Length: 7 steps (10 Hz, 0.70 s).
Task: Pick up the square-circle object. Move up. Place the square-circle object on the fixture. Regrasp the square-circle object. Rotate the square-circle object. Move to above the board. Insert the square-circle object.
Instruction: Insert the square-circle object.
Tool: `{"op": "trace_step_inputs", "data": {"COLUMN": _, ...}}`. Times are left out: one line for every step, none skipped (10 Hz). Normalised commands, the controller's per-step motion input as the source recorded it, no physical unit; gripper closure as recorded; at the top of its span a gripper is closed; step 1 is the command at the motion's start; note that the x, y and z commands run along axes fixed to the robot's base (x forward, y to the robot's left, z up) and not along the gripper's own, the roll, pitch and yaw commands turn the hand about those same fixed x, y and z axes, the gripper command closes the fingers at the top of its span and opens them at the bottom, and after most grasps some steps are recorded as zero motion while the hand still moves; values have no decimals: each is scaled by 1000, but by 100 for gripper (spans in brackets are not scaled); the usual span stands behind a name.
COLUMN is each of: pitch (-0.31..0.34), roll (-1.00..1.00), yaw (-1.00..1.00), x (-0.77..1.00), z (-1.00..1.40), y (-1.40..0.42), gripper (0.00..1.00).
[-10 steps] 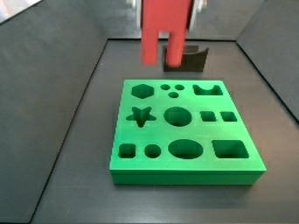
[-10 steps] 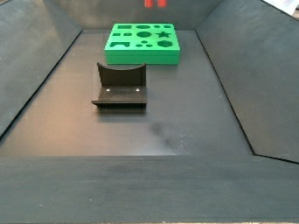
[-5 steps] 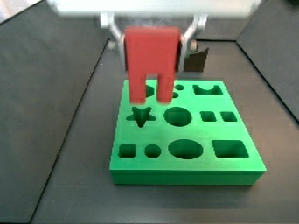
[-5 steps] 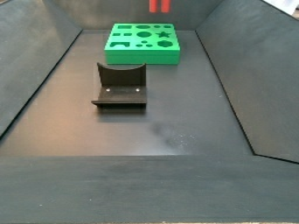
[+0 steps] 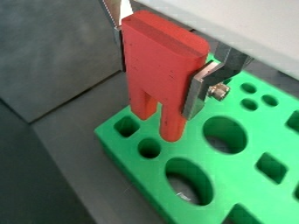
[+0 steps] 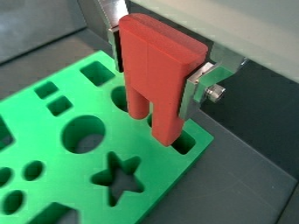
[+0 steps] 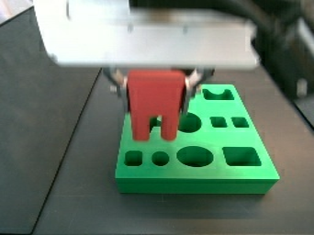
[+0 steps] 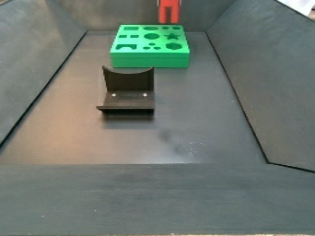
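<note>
My gripper is shut on the red square-circle object, which hangs upright with its two legs pointing down. Both wrist views show the legs just above the green board, over its holes near one edge. In a side view the square-circle object hangs over the board under the gripper. In a side view its red tip shows above the far board. The dark fixture stands apart on the floor, nearer than the board.
Dark sloped walls enclose the grey floor on both sides. The arm's large grey body fills the upper part of a side view and hides the back of the bin.
The gripper has carried the square-circle object a short way above the board and lowered it closer to the holes. The fixture and board have not moved.
</note>
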Motion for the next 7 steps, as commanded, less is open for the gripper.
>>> {"op": "trace_step_inputs", "data": {"pitch": 74, "roll": 44, "yaw": 151, "x": 0, "z": -403, "y": -209, "gripper": 100}}
{"op": "trace_step_inputs", "data": {"pitch": 63, "roll": 53, "yaw": 157, "x": 0, "z": -309, "y": -194, "gripper": 100}}
{"op": "trace_step_inputs", "data": {"pitch": 40, "roll": 39, "yaw": 117, "x": 0, "z": -183, "y": -203, "gripper": 100}}
{"op": "trace_step_inputs", "data": {"pitch": 50, "roll": 47, "yaw": 0, "x": -37, "z": -123, "y": -180, "gripper": 100}}
{"op": "trace_step_inputs", "data": {"pitch": 33, "roll": 59, "yaw": 9, "x": -77, "z": -97, "y": -211, "gripper": 100}}
{"op": "trace_step_inputs", "data": {"pitch": 14, "roll": 56, "yaw": 77, "x": -69, "z": -137, "y": -134, "gripper": 100}}
{"op": "trace_step_inputs", "data": {"pitch": 13, "roll": 70, "yaw": 103, "x": -66, "z": -163, "y": -77, "gripper": 100}}
